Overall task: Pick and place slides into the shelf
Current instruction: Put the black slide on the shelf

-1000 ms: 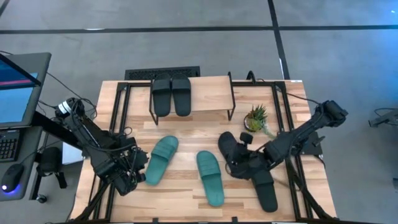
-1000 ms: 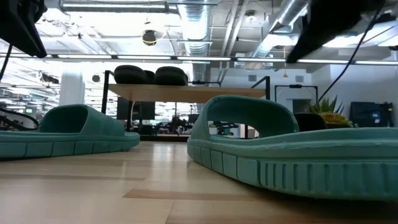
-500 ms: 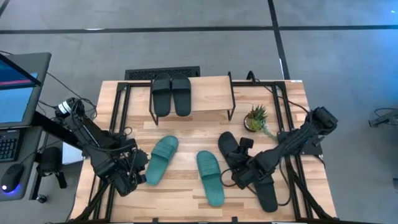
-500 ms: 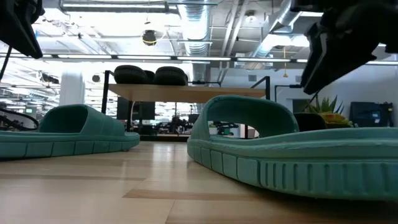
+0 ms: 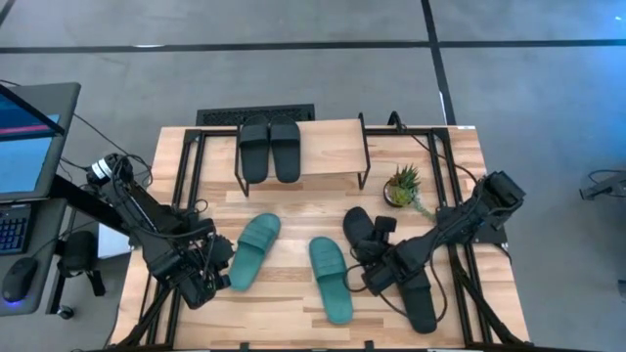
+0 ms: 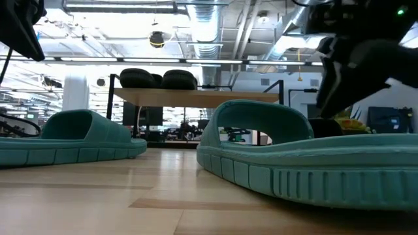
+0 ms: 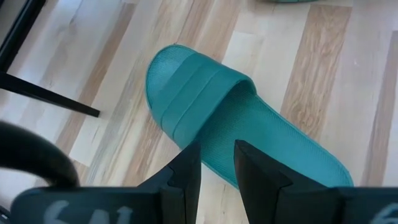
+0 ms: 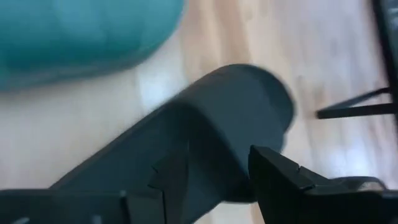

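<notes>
The shelf [image 5: 323,147] stands at the table's far edge with two black slides [image 5: 270,149] on its top board; they also show in the low view [image 6: 160,79]. Two teal slides [image 5: 252,251] [image 5: 331,279] lie soles down mid-table. Two more black slides [image 5: 358,230] [image 5: 421,303] lie to their right. My left gripper [image 5: 217,266] hovers open over the left teal slide [image 7: 236,118]. My right gripper [image 5: 377,276] is low over the black pair, open, with one black slide's rounded end [image 8: 249,106] ahead of its fingertips. My right gripper [image 8: 217,165] comes down slanting from the table's right, its fingers [image 8: 273,171] over a black slide near its strap. I cannot tell whether they touch it. The slide lies on the table.
A small potted plant [image 5: 403,186] stands right of the shelf, close behind the black slides. Black metal rails [image 5: 191,186] [image 5: 452,186] run along both sides of the table. A monitor and keyboard [image 5: 24,147] sit off the table's left.
My right gripper has moved down over the black slides beside the right teal slide; in the low view it has dropped lower. The slides have stayed where they were.
</notes>
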Controlling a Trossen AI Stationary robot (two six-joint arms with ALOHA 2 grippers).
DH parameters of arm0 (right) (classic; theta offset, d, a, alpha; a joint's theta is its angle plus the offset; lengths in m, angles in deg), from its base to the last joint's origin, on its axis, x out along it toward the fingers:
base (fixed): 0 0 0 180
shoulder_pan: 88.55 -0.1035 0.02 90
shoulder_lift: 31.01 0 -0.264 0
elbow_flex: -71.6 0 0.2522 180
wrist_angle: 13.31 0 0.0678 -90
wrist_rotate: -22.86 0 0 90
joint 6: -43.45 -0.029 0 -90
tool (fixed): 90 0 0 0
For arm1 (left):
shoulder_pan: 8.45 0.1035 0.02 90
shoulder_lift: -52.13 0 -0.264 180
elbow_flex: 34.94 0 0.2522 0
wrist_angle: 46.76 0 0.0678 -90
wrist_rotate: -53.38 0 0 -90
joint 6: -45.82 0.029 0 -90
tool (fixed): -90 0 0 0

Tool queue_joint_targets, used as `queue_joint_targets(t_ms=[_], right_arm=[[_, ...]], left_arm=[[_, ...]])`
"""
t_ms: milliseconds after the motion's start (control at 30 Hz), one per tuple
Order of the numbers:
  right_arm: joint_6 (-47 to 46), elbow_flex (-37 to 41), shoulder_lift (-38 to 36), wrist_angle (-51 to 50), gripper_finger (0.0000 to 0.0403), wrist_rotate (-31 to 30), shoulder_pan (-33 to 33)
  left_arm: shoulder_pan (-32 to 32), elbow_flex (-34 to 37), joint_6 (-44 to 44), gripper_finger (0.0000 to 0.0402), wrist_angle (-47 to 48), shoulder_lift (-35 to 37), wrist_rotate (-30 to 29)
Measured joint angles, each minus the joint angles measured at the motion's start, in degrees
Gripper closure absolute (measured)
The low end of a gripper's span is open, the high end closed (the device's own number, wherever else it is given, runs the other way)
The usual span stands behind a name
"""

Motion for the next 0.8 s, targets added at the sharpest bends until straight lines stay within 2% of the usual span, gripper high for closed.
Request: queue_joint_targets(t_ms=[300, 533, 800], right_arm=[[2.60, 0.09, 0.00, 0.63, 0.0258, -0.77, 2.78], [6.75, 0.09, -0.02, 4.03, 0.0264, 3.20, 3.17], [7.20, 0.23, 0.54, 3.52, 0.0272, 3.41, 3.63]], left_arm=[[0.01, 0.00, 0.00, 0.0315, -0.35, 0.00, -0.02], [0.01, -0.01, 0.00, 0.0315, -0.33, 0.00, -0.04], [0.00, -0.02, 0.00, 0.0315, -0.33, 0.00, -0.87]])
